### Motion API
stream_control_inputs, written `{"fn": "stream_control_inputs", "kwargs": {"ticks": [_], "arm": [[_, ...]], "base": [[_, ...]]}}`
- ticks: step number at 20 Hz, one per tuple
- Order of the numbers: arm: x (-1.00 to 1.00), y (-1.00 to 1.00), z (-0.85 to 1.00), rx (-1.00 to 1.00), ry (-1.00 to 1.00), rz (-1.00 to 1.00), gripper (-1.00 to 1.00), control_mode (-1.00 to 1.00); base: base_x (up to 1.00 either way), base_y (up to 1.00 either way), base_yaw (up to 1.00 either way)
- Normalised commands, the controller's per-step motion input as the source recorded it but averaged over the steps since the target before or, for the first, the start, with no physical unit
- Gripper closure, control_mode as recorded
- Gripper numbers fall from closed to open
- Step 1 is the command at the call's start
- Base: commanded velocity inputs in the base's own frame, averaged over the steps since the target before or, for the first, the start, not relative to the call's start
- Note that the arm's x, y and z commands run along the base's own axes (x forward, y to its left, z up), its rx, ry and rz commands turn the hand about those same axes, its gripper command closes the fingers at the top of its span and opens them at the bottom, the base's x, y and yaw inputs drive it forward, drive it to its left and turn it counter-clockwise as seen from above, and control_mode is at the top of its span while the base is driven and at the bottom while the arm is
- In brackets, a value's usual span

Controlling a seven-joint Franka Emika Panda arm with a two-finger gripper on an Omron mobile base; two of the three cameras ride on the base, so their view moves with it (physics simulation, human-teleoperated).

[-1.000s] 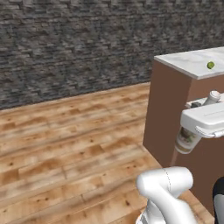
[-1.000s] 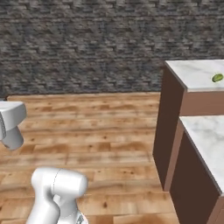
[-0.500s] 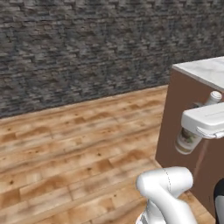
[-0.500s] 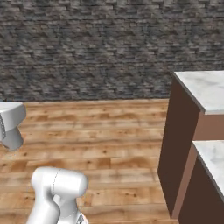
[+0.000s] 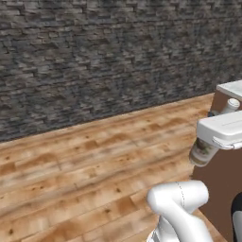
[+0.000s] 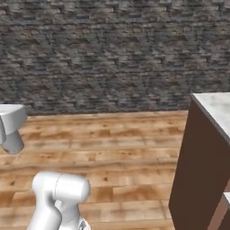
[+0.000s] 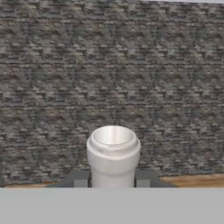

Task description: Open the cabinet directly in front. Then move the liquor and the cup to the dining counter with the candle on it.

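Observation:
The liquor [image 7: 113, 153] stands upright between my two dark fingertips, its pale round mouth facing the hand camera. My gripper [image 7: 113, 179] is shut on its neck. In the left base view the liquor [image 5: 202, 152] hangs below my white hand at the right edge, its cap poking out above, well clear of the wooden floor. The cabinet, the cup and the candle are out of view. A brown counter with a white marble top [image 6: 216, 108] stands at the right; I cannot tell whether it is the dining counter.
A dark stone wall [image 5: 104, 56] runs across the back behind a wide wooden floor [image 5: 85, 165]. The brown counter's side [image 6: 202, 175] rises at the right, and its corner [image 5: 230, 88] shows behind my hand.
The whole picture has shifted: the counter has slid toward the right edge in both base views, so the base has moved. The liquor stays in my gripper as before.

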Motion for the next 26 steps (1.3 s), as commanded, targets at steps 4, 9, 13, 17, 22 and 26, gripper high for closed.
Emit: {"fn": "stream_control_inputs", "kwargs": {"ticks": [4,9,13,17,22,26], "arm": [[0.0,0.0,0.0,0.0,0.0,0.0,1.0,1.0],[0.0,0.0,0.0,0.0,0.0,0.0,1.0,1.0],[0.0,0.0,0.0,0.0,0.0,0.0,1.0,1.0],[0.0,0.0,0.0,0.0,0.0,0.0,1.0,1.0],[0.0,0.0,0.0,0.0,0.0,0.0,1.0,1.0],[0.0,0.0,0.0,0.0,0.0,0.0,1.0,1.0]], "base": [[1.0,0.0,-0.1],[1.0,0.0,-0.1],[0.99,0.0,-0.1],[0.9,0.0,-0.14],[0.69,-0.03,-0.2],[0.35,-0.16,-0.27]]}}
